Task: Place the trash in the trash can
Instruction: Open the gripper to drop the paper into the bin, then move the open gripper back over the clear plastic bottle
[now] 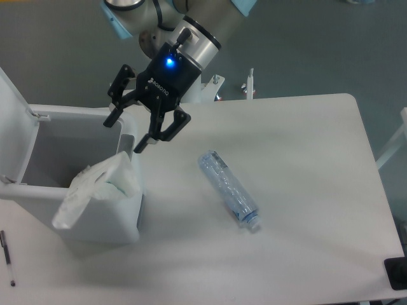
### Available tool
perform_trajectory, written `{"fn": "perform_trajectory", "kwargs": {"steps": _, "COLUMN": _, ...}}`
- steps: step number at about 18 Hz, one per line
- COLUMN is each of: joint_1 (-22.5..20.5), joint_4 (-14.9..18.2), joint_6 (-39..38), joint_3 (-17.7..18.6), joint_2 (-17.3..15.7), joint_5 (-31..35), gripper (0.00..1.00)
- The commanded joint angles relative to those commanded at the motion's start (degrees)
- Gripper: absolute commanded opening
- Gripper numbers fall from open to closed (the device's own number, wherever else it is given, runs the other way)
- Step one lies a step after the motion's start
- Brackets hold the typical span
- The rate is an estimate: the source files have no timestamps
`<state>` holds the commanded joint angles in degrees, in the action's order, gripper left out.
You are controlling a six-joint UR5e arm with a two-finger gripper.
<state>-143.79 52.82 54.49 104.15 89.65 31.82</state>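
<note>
The pincer (124,135) hangs above the right-hand end of the trash can (38,210), its black fingers (114,115) spread wide apart and gripping nothing. A blue light glows on the round black wrist just above it, and the silver arm rises from there toward the top edge of the view.

The trash can stands at the left of the white worktop (299,159). Its lid (11,114) is swung up and back on the left side, so the grey inside of the bin lies open to view. A crumpled white packet (89,190) is falling through the air over the near right corner of the bin's rim: its upper part shows against the opening, while its lower end shows against the outside of the front wall. It is apart from the fingers, which sit above and a little to the right of it.

The clear bottle (229,190) lies on its side on the worktop, well to the right of the bin and clear of the arm. It runs on a slant, its base toward the upper left and its neck toward the lower right.

A thin black pen (7,257) lies on the worktop near the lower left corner, in front of the bin. A dark flat thing (397,273) shows at the worktop's lower right corner, cut off by the edge
</note>
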Motion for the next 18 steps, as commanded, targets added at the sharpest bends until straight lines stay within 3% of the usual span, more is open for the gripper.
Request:
{"fn": "perform_trajectory", "kwargs": {"steps": 9, "joint_1": -3.9, "joint_4": -0.1, "joint_6": 0.3, "joint_3": -0.3, "joint_2": 0.7, "joint_5": 0.3, "gripper": 1.0}}
{"fn": "perform_trajectory", "kwargs": {"steps": 18, "joint_1": -10.6, "joint_4": 0.4, "joint_6": -0.5, "joint_3": -3.3, "joint_2": 9.0, "joint_5": 1.9, "gripper": 1.0}}
